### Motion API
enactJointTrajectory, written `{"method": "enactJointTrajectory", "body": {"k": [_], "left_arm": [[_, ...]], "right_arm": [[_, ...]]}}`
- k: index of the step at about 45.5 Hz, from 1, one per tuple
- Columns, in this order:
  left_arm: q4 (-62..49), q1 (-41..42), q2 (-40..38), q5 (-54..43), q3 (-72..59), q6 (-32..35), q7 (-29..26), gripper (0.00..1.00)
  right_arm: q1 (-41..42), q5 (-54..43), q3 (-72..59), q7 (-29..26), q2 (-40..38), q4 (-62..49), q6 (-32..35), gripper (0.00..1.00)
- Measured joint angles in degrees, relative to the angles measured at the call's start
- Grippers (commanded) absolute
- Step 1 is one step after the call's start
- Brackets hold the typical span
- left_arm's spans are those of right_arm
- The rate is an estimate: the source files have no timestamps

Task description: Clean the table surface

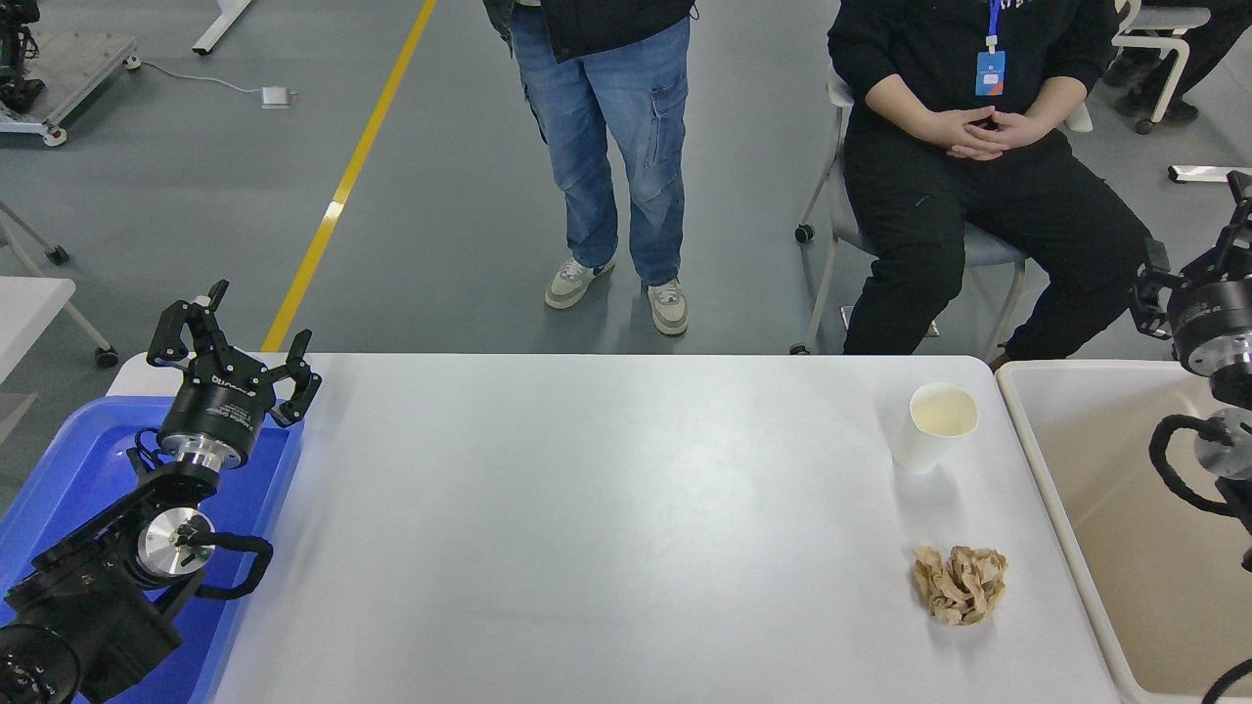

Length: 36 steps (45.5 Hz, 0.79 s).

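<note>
Table surface: the large, smooth, matte white rectangular table surface [606,518] with rounded corners fills the lower middle of the head view.
On it: an upright white paper cup [934,426] at the right; nearer, apart from it, a crumpled tan paper wad [961,584].
Sides: glossy blue plastic tray [68,469] left, beige rectangular bin [1125,548] right.
Left gripper [235,357]: fingers spread apart, empty, above the tray's far corner.
Right gripper [1234,235]: at the right edge above the bin; fingers spread apart, empty.
Far side: one person standing in jeans [606,147], one person seated [978,147].
</note>
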Motion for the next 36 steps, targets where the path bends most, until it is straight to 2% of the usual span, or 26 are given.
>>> {"method": "enactJointTrajectory", "body": {"k": [36], "left_arm": [[-0.02, 0.0, 0.0, 0.0, 0.0, 0.0, 0.0, 1.0]], "right_arm": [[0.87, 0.02, -0.45, 0.0, 1.96, 0.21, -0.01, 0.99]]}}
